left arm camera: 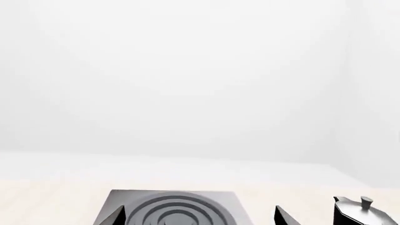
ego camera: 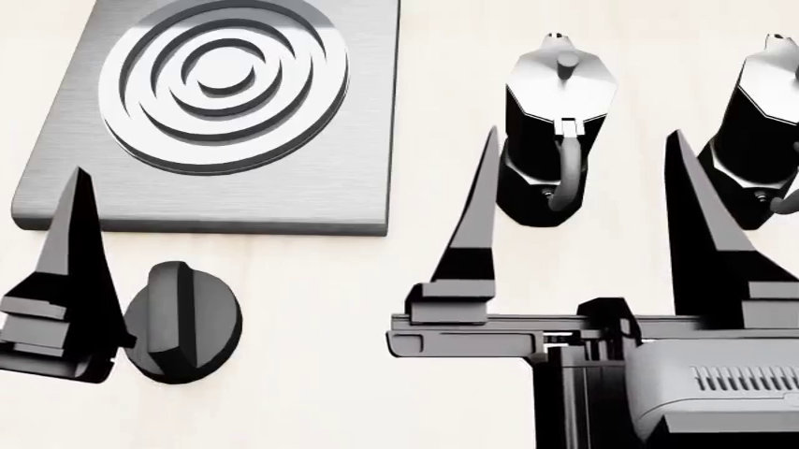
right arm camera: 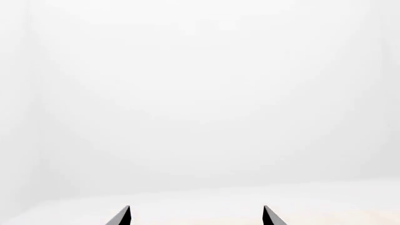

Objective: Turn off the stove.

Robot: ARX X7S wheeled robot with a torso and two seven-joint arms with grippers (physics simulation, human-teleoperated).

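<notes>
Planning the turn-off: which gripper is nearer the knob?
Left. The left gripper sits beside the knob; the right gripper hangs apart, near the moka pots.

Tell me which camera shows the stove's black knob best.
The head view: the knob shows whole from above, ridge included, just below the stove plate and beside the left end effector's one visible finger. The left wrist view catches only the stove's burner, no knob. The right wrist view shows neither.

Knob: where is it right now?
In the head view the knob sits on the table, just in front of the stove plate, near the middle of its front edge. One finger of the left gripper is right beside it on its left.
</notes>
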